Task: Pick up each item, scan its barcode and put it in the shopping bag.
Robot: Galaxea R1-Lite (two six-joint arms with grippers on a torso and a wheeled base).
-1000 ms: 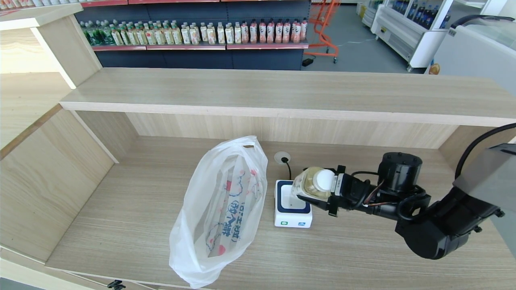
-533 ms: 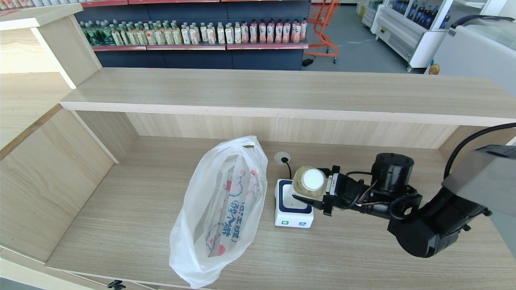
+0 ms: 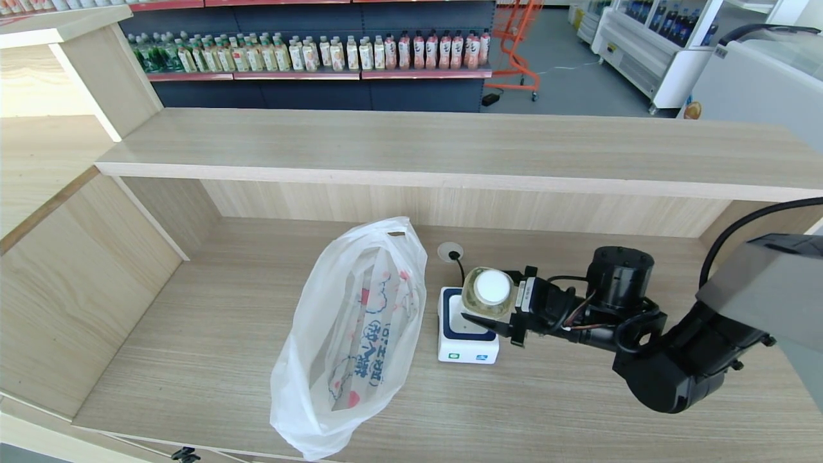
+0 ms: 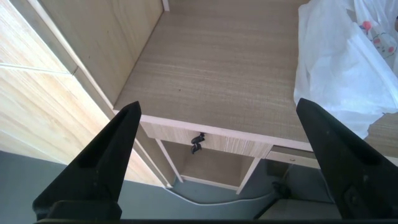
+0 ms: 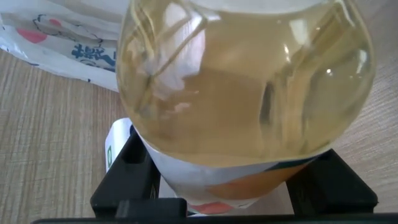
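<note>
Holding bottle (image 3: 493,287) above scanner (image 3: 458,350) | right pincer (image 3: 482,297) clamped, arm level | left pincer (image 4: 217,165) wide open

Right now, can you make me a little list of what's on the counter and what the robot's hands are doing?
Counter: light wood
Shopping bag: white, see-through, lying on the robot's left of the scanner
On the bag: pink and blue print
Scanner: white box, dark top; its cable runs to a hole in the counter
Bottle: clear, yellowish drink, white cap, held over the scanner
Right gripper: shut on the bottle
Left gripper: open, holding nothing, off the counter's front edge
</note>
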